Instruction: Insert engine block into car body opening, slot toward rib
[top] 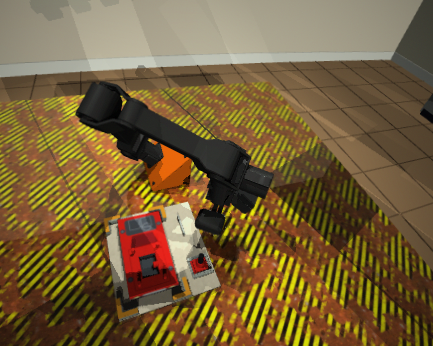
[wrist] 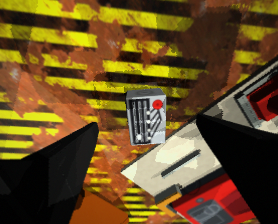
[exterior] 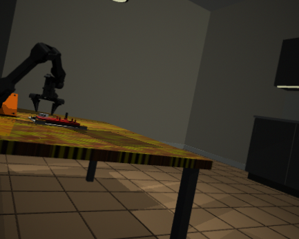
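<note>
The engine block, a small grey block with dark slots and a red round spot on top, lies on the patterned table top beside the board in the wrist view. It is hidden behind the arm in the top view. My gripper is open and empty above the block, with one fingertip to each side of it in the wrist view. The red car body sits on the pale board. Its opening shows dark, with no engine block in it. The rib cannot be made out.
The pale board also carries a thin dark bar and a red square piece with an upright black peg. Orange corner brackets surround the car body. An orange block stands near the arm's base.
</note>
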Tool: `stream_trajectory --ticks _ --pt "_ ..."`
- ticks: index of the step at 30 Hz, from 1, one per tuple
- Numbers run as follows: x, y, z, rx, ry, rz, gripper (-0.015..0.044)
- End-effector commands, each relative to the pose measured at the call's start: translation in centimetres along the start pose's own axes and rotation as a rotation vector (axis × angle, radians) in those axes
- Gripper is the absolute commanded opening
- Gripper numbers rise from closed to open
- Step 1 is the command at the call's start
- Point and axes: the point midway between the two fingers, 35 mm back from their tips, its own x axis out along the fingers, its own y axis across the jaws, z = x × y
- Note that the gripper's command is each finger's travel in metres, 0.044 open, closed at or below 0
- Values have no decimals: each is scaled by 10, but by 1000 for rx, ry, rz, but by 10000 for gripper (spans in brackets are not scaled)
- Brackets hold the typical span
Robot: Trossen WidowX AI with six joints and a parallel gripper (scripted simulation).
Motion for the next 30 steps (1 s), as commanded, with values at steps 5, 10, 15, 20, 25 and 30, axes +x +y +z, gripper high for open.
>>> stream_trajectory --ticks 5,10,15,20,25,30 --pt "13 0 -1 -6 4 -6 440" --pt "13 0 -1 -6 4 -6 335" --pt "13 0 -1 -6 4 -6 204" --pt "13 0 -1 -6 4 -6 131" --pt "13 0 -1 -6 4 -6 98" --pt "11 0 1 -4 -11 1 0"
